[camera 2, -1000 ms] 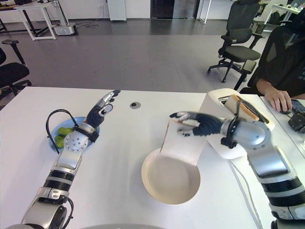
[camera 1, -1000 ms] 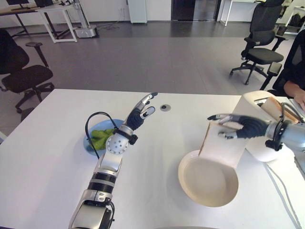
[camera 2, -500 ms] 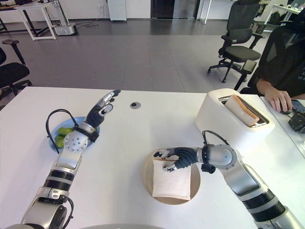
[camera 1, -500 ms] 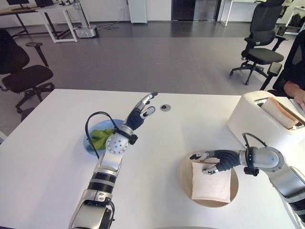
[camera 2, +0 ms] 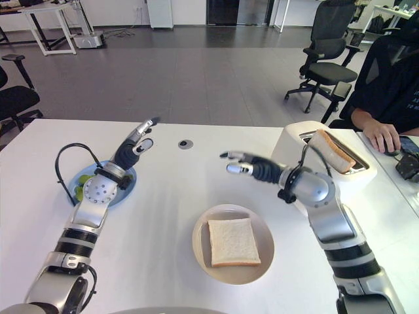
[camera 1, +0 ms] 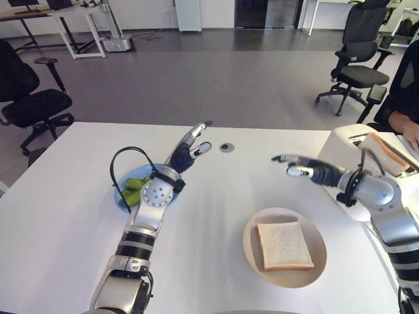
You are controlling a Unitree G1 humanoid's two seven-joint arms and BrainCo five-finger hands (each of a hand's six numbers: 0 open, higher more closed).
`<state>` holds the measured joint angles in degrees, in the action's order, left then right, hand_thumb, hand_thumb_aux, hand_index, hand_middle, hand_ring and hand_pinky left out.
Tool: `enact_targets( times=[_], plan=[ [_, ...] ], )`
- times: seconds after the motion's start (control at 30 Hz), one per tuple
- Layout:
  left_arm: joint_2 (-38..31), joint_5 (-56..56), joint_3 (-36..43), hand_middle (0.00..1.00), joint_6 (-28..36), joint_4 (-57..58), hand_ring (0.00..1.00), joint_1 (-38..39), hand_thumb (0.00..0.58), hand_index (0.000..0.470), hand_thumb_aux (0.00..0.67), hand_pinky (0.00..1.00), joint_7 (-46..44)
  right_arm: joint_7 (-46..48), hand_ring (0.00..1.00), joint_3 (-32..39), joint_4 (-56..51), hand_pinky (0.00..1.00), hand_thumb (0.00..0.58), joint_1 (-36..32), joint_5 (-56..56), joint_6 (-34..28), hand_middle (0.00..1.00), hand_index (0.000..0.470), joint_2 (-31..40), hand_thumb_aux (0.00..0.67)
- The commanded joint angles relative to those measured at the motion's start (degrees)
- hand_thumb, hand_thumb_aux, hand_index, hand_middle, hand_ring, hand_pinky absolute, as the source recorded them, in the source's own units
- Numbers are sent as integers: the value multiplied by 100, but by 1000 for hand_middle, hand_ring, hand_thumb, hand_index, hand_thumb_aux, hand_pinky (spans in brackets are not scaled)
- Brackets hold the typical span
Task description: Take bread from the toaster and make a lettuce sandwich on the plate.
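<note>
The left arm point(camera 1: 139, 230) is stretched forward from the lower left, its forearm angled toward the right; the left hand point(camera 1: 185, 149) is held raised at its end, fingers extended and spread, nothing grasped; the right arm point(camera 1: 394, 229) is bent in from the right edge; the right hand point(camera 1: 306, 169) is held out level toward the left, fingers straightened and slightly apart, nothing gripped.

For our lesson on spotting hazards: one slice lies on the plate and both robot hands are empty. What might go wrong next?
1. The second slice leans in the toaster; the right robot hand may grip it crookedly and drop it.
2. The lettuce lies by the cable loop at the left robot hand, so reaching could drag the blue dish.
</note>
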<state>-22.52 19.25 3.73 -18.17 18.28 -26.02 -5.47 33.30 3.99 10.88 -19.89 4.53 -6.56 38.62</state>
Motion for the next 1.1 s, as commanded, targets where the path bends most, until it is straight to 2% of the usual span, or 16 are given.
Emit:
enact_targets(
  times=[0.03, 0.13, 0.23, 0.4, 0.8, 0.83, 0.87, 1.1],
  plan=[
    [-1180, 1648, 216, 0, 620, 474, 0, -376, 0, 0, 0, 0, 698, -379, 0, -313, -69, 0, 0, -158, -29, -76, 0, 0, -223, 0],
    [-1939, 3009, 787, 0, 1280, 962, 0, -572, 0, 0, 0, 0, 906, -445, 0, -367, -35, 0, 0, -86, -22, -84, 0, 0, -270, 0],
    [-2269, 3415, 1069, 0, 1643, 1154, 0, -540, 0, 0, 0, 0, 474, -465, 0, -412, -16, 0, 0, -23, -26, -103, 0, 0, -283, 0],
    [-2292, 3398, 1436, 0, 1628, 1391, 0, -515, 0, 0, 0, 0, -158, -492, 0, -454, 10, 0, 0, 62, -4, -114, 0, 0, -294, 0],
    [-2201, 3179, 1938, 0, 1442, 1932, 0, -466, 0, 0, 0, 0, -888, -511, 0, -408, 97, 0, 0, 79, 17, -142, 0, 0, -330, 0],
    [-2165, 3126, 1938, 0, 1431, 1959, 0, -459, 571, 413, 589, 0, -905, -515, 0, -406, 96, 0, 0, 85, 19, -143, 0, 0, -332, 0],
    [-2149, 3106, 1952, 0, 1424, 1972, 0, -462, 580, 470, 670, 0, -904, -515, 0, -405, 96, 0, 0, 90, 22, -144, 0, 0, -335, 0],
    [-2089, 2952, 1861, 0, 1265, 1834, 0, -572, 580, 470, 670, 0, -626, -545, 0, -412, 122, 0, 0, 108, 67, -179, 0, 0, -333, 0]
  ],
)
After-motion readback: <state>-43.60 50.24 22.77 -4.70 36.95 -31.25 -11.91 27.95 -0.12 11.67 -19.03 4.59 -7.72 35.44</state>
